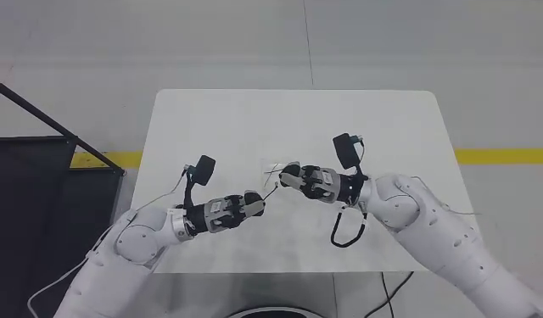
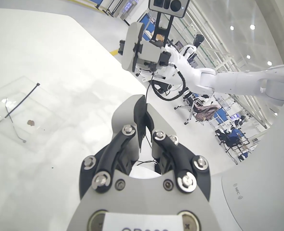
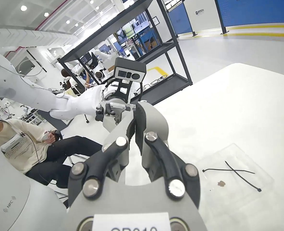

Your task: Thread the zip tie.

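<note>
A thin black zip tie [image 1: 271, 191] stretches in the air between my two grippers above the near middle of the white table [image 1: 382, 131]. My left gripper [image 1: 257, 202] is shut on one end; in the left wrist view the tie [image 2: 148, 85] runs from between the shut pads [image 2: 139, 111] up to the right gripper. My right gripper [image 1: 286, 177] faces the left one and is shut [image 3: 135, 118]. The tie's far end is free, just short of its pads.
A clear plastic sheet [image 2: 45, 111] lies flat on the table just beyond the grippers, with spare zip ties [image 3: 238, 174] crossed on it and a small brown speck [image 2: 31, 122]. A black metal rack [image 1: 34, 191] stands off the table's left side.
</note>
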